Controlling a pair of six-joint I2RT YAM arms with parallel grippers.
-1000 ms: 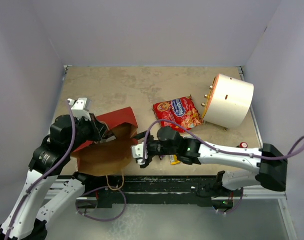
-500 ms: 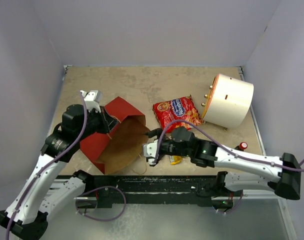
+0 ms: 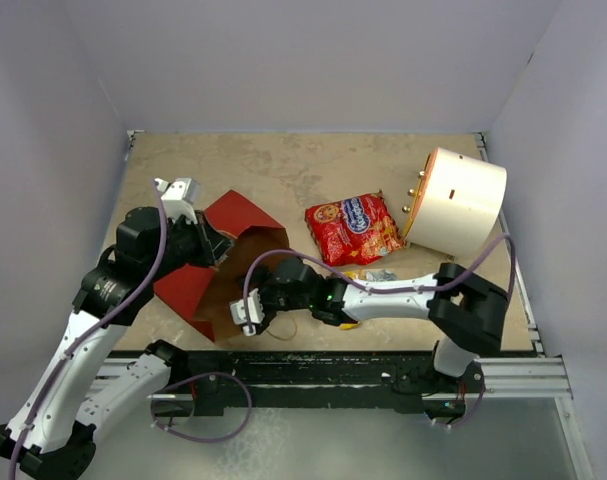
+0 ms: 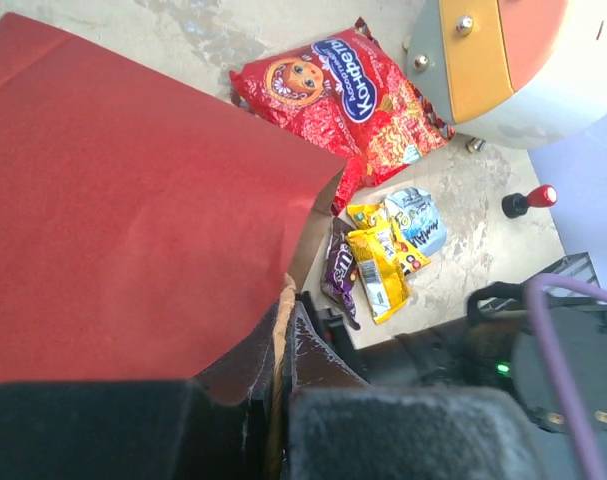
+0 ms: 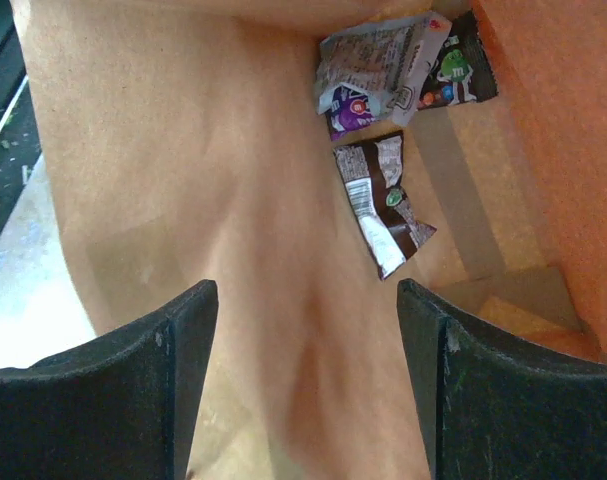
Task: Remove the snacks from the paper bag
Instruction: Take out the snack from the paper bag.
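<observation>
Right hand (image 5: 305, 300), now pushed inside the paper bag (image 3: 245, 222), is hovering spread; brown candy wrapper (image 5: 381, 205) is lying at one o'clock. Left hand (image 4: 281, 345) is pinching the bag's cord handle.

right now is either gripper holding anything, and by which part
The left gripper pinches the paper bag by its cord handle. The right gripper is open in the bag's mouth, holding nothing.

Left arm (image 3: 78, 365): white shell links, black joint housings, white block at the wrist. Right arm (image 3: 398, 297): same white-and-black build, small green light (image 3: 330, 296) near the wrist. Purple cable (image 3: 198, 412) along each arm, looped at the base. Right gripper (image 5: 303, 300): jaws matte black, scuffed.
</observation>
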